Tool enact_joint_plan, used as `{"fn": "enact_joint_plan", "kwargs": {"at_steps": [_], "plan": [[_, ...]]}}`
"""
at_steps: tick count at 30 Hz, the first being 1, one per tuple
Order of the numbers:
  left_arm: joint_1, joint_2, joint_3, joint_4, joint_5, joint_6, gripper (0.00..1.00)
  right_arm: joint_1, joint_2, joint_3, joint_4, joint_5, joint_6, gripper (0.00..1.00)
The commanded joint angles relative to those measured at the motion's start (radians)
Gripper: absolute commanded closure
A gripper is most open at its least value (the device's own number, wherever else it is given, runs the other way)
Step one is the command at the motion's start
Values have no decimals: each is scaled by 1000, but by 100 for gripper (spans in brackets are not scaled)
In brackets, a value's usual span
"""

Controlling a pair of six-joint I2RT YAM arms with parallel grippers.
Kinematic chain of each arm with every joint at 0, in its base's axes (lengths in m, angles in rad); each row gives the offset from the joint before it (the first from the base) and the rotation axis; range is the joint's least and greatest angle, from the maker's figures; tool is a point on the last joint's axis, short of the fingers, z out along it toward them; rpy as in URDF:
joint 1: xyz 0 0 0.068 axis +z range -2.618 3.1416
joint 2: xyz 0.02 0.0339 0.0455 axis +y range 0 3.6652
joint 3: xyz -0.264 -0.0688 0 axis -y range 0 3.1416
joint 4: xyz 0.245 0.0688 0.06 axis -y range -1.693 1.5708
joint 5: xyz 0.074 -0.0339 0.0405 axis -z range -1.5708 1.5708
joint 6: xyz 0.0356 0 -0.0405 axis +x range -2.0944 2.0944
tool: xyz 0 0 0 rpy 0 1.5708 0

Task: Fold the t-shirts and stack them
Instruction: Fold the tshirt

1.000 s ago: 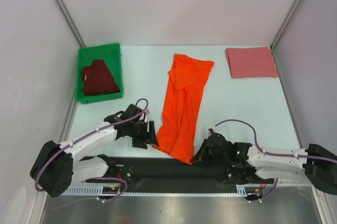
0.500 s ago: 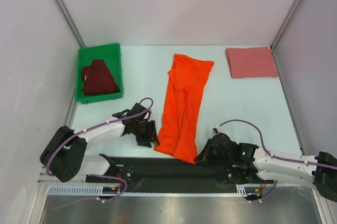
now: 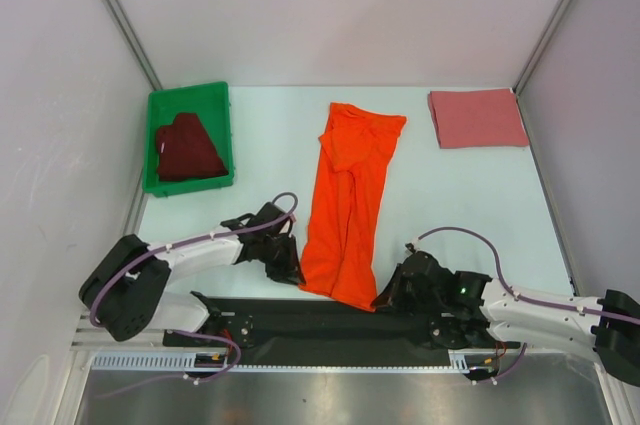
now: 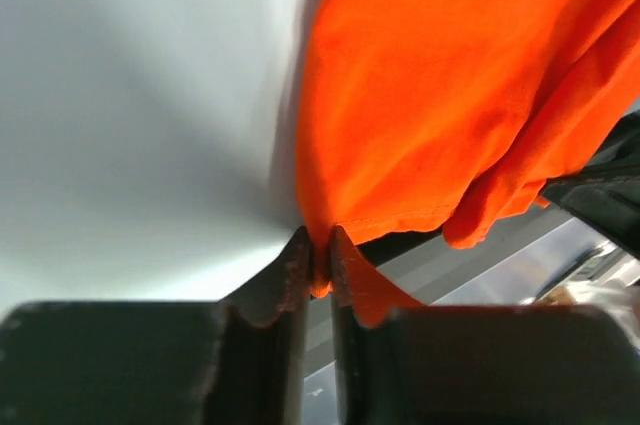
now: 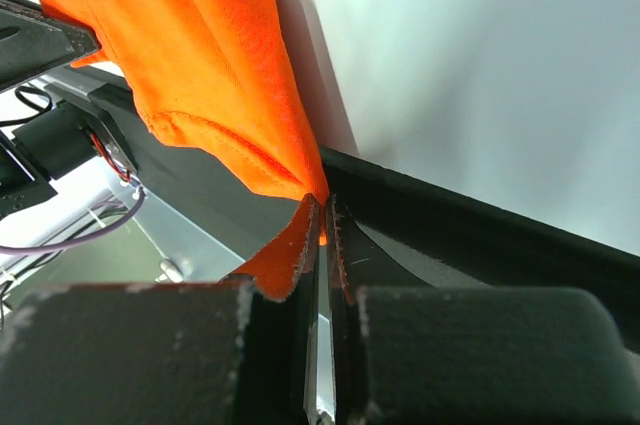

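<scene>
a: where was the orange t-shirt [image 3: 350,195] found?

b: it was laid in the middle of the table [image 3: 470,205], gathered lengthwise into a narrow strip. its long axis was run from the far side toward the near edge, with the near end slanted a little to the left. which end bore the collar could not be told. the near hem was draped onto the black strip [image 3: 300,320] at the table's front.

a: and how was it held?

b: its near left corner was pinched by the left gripper [image 4: 318,245], the jaws being closed on a thin fold of orange cloth. its near right corner was clamped likewise by the right gripper [image 5: 322,207], with cloth seen squeezed between fingers that were nearly touching.

a: how were the arms posed?

b: both were stretched low along the table's near edge. the left arm was reached rightward from its base and the right arm leftward, so that the two grippers were set facing each other across the hem.

a: what was noted of containers?

b: a green bin [image 3: 215,95] was stood at the far left corner, and the dark maroon t-shirt [image 3: 187,148] was bunched inside it. the pink t-shirt [image 3: 476,117] was laid folded flat at the far right corner, well apart from the orange one.
</scene>
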Motion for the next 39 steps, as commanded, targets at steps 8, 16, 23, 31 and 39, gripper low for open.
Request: {"fn": "enact_joint_plan", "kwargs": {"at_steps": [8, 16, 23, 31, 39], "plan": [[-77, -151, 23, -113, -41, -8, 100, 7, -63, 111, -236, -17, -99, 100], [-144, -373, -135, -167, -29, -128, 100, 116, -21, 126, -202, -17, -66, 100], [-150, -401, -189, -184, -26, -117, 100, 204, 58, 103, -130, 17, 1, 100], [-156, -404, -185, -188, -12, -119, 88, 224, 33, 95, -148, 23, 19, 74], [-163, -496, 143, -417, -216, -10, 40, -43, -21, 348, -473, 123, -212, 34]]}}
